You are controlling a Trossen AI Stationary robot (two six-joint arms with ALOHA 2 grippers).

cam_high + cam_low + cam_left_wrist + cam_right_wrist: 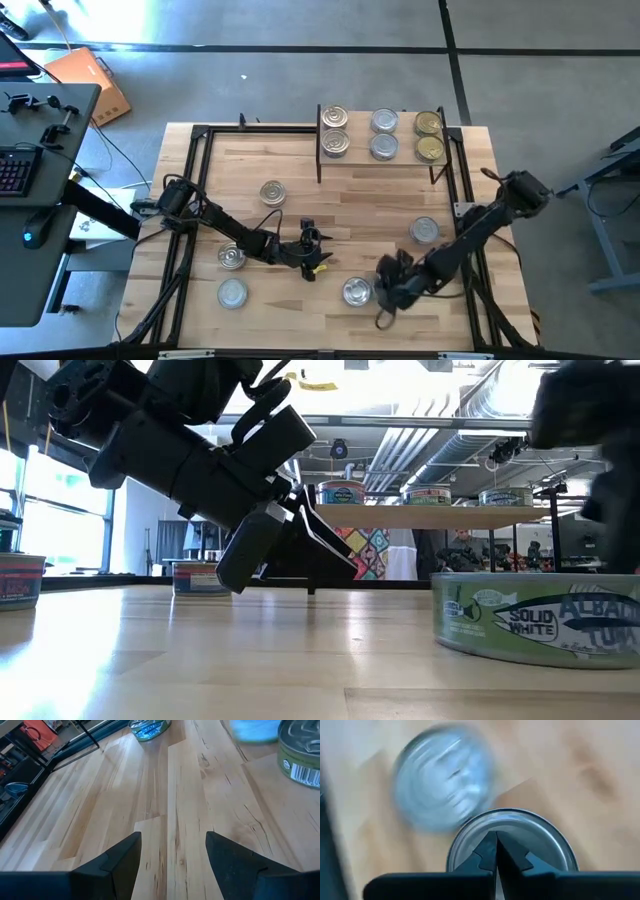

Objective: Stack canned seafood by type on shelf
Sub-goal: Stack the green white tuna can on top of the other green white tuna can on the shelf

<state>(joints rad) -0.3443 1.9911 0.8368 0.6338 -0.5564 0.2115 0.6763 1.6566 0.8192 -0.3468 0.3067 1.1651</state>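
Right gripper (495,851), jaws clenched empty, presses on a round shiny tin (512,840), sliding it along; left gripper (172,851), jaws released, above the grained butcher-block counter (125,795).

Take the shelf (384,160) as your landmark; it stands at the table's (330,215) far edge, right of centre.

- On the shelf: six tins in three columns of two, left pair (334,131), middle pair (384,134), right pair (429,136).
- In front of the shelf, to its left: one tin (272,192).
- Further forward and left: two tins (232,257) (233,293), one before the other.
- In front of the shelf's right end: one tin (424,230).
- Nearest you, roughly in line with the shelf's left half: two tins side by side (the right gripper (385,300) presses on one of them; the left gripper (318,247) hangs over bare table, left of the shelf's line).
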